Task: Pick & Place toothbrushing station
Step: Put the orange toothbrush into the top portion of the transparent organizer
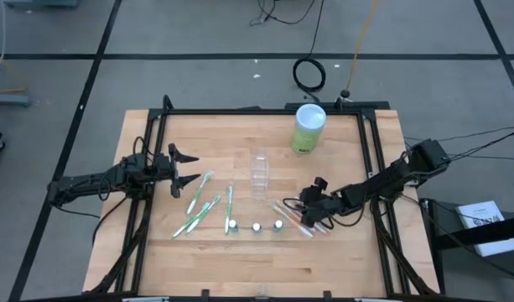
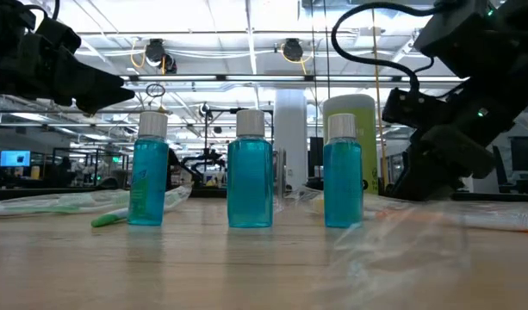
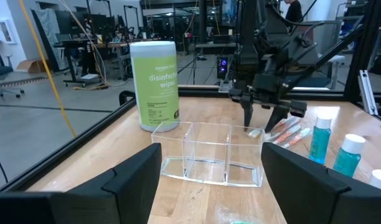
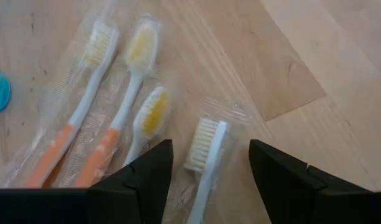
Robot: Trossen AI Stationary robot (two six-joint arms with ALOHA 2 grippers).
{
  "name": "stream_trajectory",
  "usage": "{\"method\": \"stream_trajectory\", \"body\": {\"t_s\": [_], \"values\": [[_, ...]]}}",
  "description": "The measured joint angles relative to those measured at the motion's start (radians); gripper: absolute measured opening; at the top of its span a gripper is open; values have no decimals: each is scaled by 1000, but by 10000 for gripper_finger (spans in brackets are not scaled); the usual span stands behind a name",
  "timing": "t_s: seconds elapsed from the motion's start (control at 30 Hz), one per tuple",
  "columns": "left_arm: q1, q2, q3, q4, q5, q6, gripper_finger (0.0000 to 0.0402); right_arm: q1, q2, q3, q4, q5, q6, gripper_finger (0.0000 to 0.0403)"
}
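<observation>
Several orange-white toothbrushes in clear wrappers (image 4: pixel 109 118) lie flat on the wooden table, right of centre (image 1: pixel 297 216). My right gripper (image 4: pixel 209 155) is open and low over them. Its fingers stand on either side of one brush's bristle head (image 4: pixel 206 144) without touching it. Green-white toothbrushes (image 1: pixel 202 205) lie left of centre. Three small bottles of blue liquid with white caps (image 2: pixel 250 168) stand upright in a row near the front (image 1: pixel 257 226). A clear compartmented box (image 3: pixel 206 155) stands at the table's middle (image 1: pixel 259 172). My left gripper (image 1: pixel 194 168) is open and empty left of the box.
A lime-green wipes canister with a white lid (image 1: pixel 308 127) stands at the far side of the table, behind the clear box. A black frame (image 1: pixel 257 111) runs along the table's far and side edges. Bare wood shows at the near edge (image 1: pixel 257 268).
</observation>
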State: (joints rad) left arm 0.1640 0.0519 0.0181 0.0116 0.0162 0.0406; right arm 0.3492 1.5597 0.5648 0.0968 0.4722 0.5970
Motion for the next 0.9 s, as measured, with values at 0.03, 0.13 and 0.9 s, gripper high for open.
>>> {"method": "stream_trajectory", "body": {"t_s": [0.03, 0.13, 0.9], "values": [[0, 0, 0, 0, 0, 0, 285, 0, 0, 0, -1, 0, 7, 205], [0, 0, 0, 0, 0, 0, 285, -4, 0, 0, -3, 2, 20, 199], [0, 0, 0, 0, 0, 0, 285, -14, 2, -1, -1, 1, 2, 38]]}}
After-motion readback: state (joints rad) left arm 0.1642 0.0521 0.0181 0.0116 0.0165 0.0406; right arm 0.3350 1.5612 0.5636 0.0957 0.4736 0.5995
